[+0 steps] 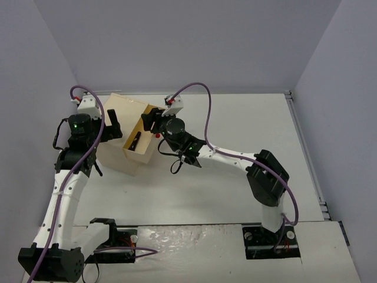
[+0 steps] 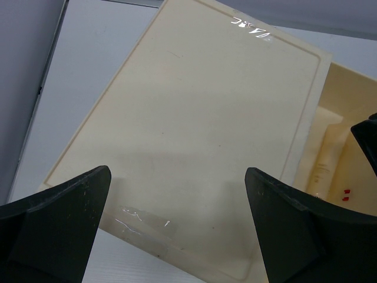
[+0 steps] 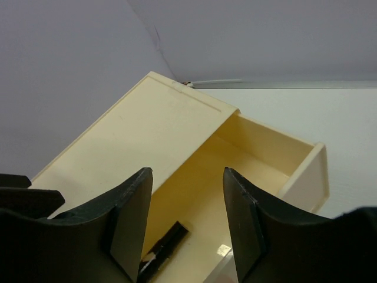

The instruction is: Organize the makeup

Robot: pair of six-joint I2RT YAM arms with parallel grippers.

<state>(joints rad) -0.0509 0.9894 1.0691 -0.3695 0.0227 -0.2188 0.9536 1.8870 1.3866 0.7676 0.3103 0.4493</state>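
- At the left of the overhead view, the left end effector (image 1: 112, 127) hangs over the box's fixed top (image 2: 194, 118), its fingers spread wide and holding nothing.
- The box (image 1: 132, 164) sits centre-left on the counter (image 1: 235, 118). Its left side is the closed body and an open drawer is pulled out on its right.
- A black tube (image 3: 168, 243) lies inside the open part. In the right wrist view its long axis slants from lower left to upper right.
- The right end effector (image 3: 187, 177), also open and empty, hovers just over that opening. The tube shows low between its fingers, so the right arm looks the nearer one for it.
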